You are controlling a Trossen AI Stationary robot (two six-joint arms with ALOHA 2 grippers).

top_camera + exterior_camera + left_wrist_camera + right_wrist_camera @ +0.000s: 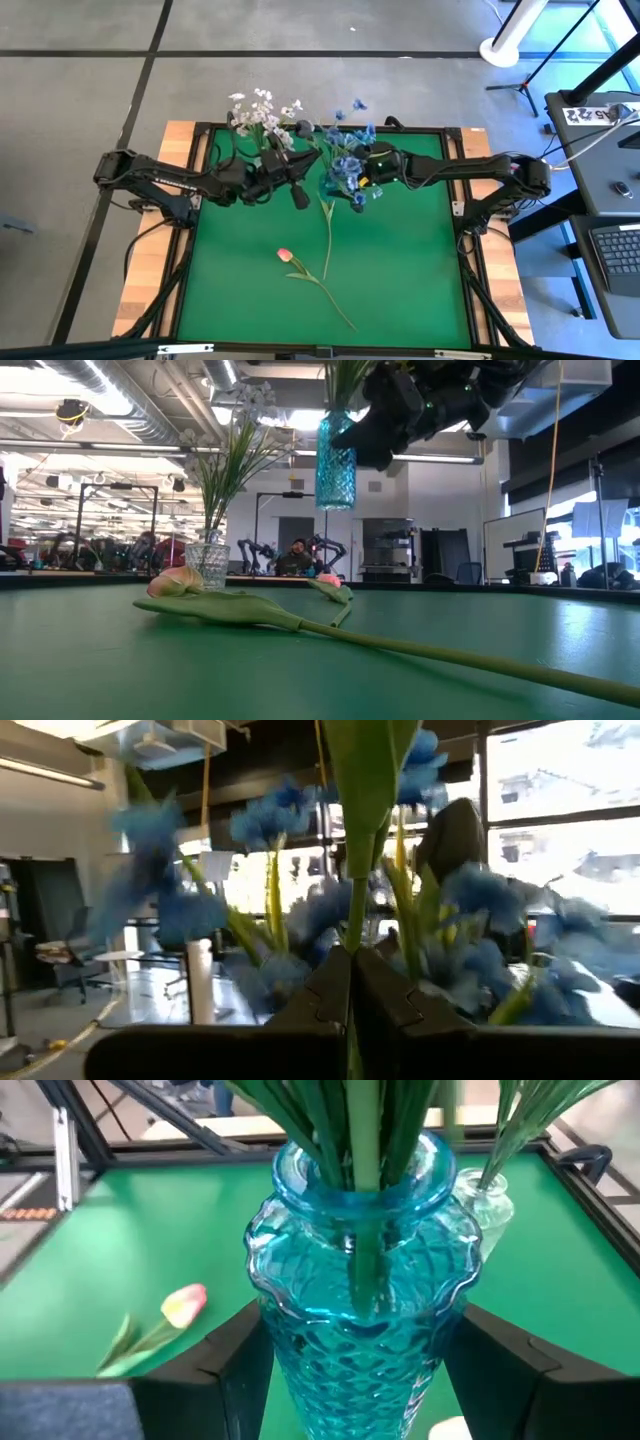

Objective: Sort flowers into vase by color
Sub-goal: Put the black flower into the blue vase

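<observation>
A blue glass vase [360,1310] of blue sprays [345,160] hangs in the air [337,460] over the table's far middle, between the fingers of my right gripper [365,1370]. My left gripper [352,955], just left of that vase [298,190], is shut on a green flower stem; its dark blossom is just above the fingertips. A clear vase [262,135] of white sprays stands at the far edge [208,560]. A pink tulip [285,255] lies on its side mid-table. A second stem [327,240] lies beside it, its pink head [328,582] on the mat. My left gripper pinches a green stem [353,925] between its two fingers; the stem rises out past the fingertips among the blue blossoms. My right gripper holds the blue vase by its patterned body [300,1370], one finger [235,1365] on each side, coming level from the table's right. The vase is upright and lifted clear of the table.
Green mat [400,270] inside a black frame; wooden edges [140,290] outside it. The lying tulip's long stem [450,652] runs toward the near right. The mat's near-left and right parts hold nothing. Room with other robots and a seated person shows beyond the far edge.
</observation>
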